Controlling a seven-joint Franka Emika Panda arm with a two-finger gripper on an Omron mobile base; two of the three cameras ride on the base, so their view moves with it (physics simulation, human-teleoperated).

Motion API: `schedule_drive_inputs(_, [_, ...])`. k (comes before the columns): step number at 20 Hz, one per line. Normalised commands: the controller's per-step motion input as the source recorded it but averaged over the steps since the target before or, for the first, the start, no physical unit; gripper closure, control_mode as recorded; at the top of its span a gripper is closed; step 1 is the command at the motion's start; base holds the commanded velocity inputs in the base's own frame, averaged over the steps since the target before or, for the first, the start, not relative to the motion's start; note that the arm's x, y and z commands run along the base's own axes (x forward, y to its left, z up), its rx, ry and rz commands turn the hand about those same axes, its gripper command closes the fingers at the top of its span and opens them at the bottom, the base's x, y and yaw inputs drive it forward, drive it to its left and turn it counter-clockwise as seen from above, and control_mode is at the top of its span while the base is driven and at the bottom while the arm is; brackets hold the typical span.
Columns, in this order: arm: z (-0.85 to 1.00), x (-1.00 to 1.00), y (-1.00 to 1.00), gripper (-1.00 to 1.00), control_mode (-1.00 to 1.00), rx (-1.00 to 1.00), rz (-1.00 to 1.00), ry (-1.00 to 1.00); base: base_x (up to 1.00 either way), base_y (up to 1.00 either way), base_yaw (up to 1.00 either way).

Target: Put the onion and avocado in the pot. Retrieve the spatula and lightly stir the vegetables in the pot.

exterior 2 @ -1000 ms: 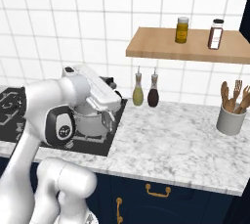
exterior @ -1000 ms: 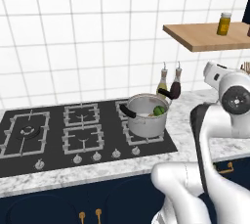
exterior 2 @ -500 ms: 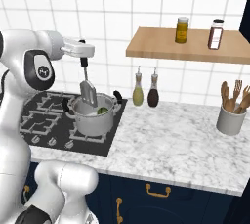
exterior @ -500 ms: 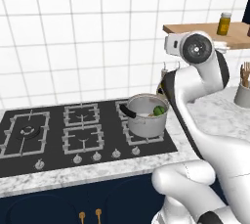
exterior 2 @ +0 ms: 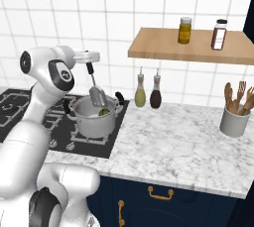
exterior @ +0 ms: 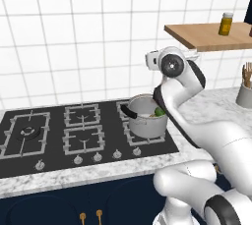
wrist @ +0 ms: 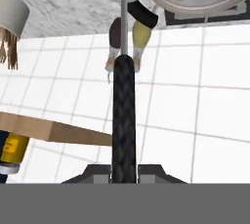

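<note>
Spatula hangs blade-down over the pot, its black handle clamped in the closed jaws. Avocado lies inside the pot.

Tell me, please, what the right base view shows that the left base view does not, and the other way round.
Right base view alone: the spatula hanging from the shut gripper with its blade at the pot's mouth, two bottles by the wall, and a second jar on the shelf.
Left base view alone: the hob's left burner and its left knobs.
Both: the pot, something green inside it, the utensil holder.
</note>
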Motion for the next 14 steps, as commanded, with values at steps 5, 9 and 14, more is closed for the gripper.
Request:
schedule_drive_inputs(5, [-0.33, 0.51, 0.0, 1.0, -1.0, -0.02, 0.09, 0.0, 0.0, 0.0, 0.0])
schedule_drive_inputs(9, [-0.08, 0.26, 0.0, 1.0, -1.0, 0.0, 0.08, 0.0, 0.0, 0.0, 0.0])
schedule_drive_inputs(14, [-0.04, 0.12, 0.0, 1.0, -1.0, 0.0, 0.07, 0.0, 0.0, 0.0, 0.0])
